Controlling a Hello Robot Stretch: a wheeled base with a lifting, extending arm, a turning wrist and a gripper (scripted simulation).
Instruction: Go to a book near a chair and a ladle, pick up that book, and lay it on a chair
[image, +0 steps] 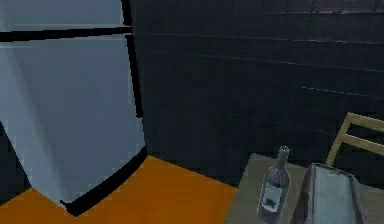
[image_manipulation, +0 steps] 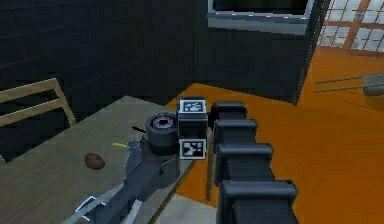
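Claw (image_manipulation: 105, 205) shows against the table (image_manipulation: 60, 150), fingers toward seven o'clock; its state and any load cannot be told. Brown lump (image_manipulation: 94, 159) sits at eleven o'clock. Probable book (image: 335, 195), a grey slab at three o'clock of the bottle (image: 275, 185), likely lies nine o'clock from it.

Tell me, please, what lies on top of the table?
On the table lie a small brown lump and a thin yellow sliver; a bottle stands there too. The arm and gripper cover the tabletop beneath them.
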